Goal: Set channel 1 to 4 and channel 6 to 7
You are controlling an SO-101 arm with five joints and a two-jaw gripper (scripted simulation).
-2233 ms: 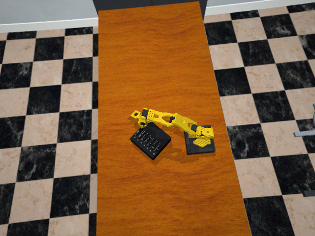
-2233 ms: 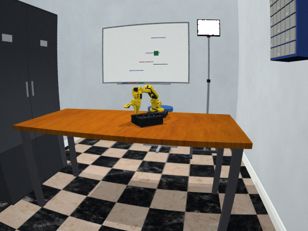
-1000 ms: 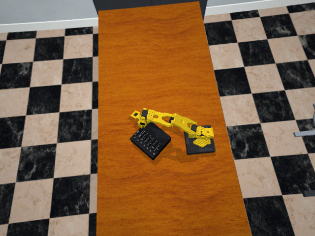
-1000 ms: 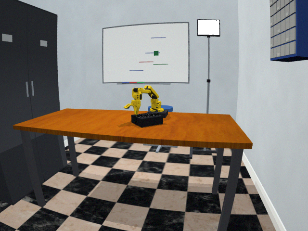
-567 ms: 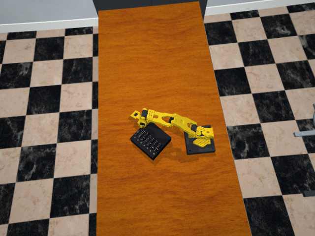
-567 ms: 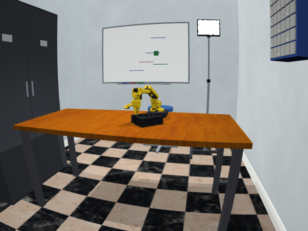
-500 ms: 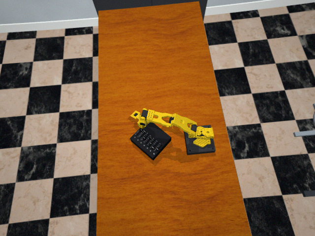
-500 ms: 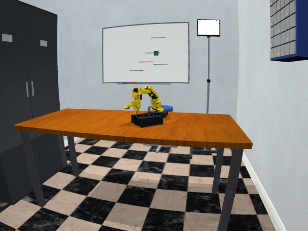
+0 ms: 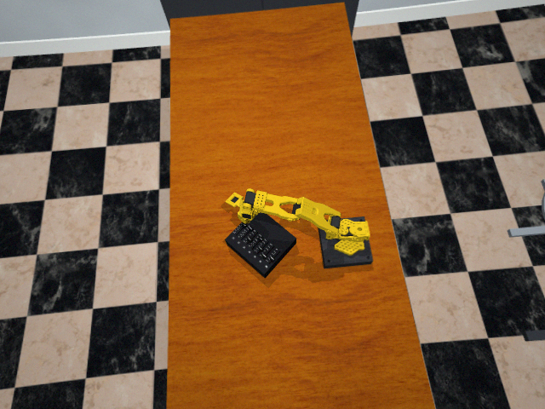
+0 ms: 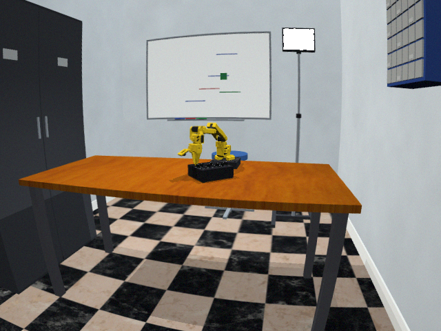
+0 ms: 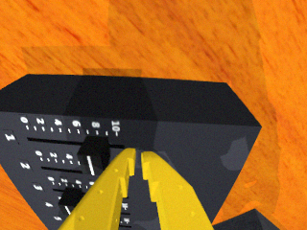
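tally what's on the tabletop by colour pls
Black: 2, the lighting desk and the arm's base plate
Yellow: 1, the arm, its gripper shut on nothing over the desk's fader end
Total: 3 on the table

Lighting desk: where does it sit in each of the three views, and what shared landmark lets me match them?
Top: the lighting desk lies just below centre on the wooden table, left of the arm's base plate.
Exterior: a black box mid-frame on the table, in front of the arm.
Wrist: it fills the left and middle, faders at lower left.
Shared landmark: the shut yellow gripper, poised over the desk's fader end in every view.
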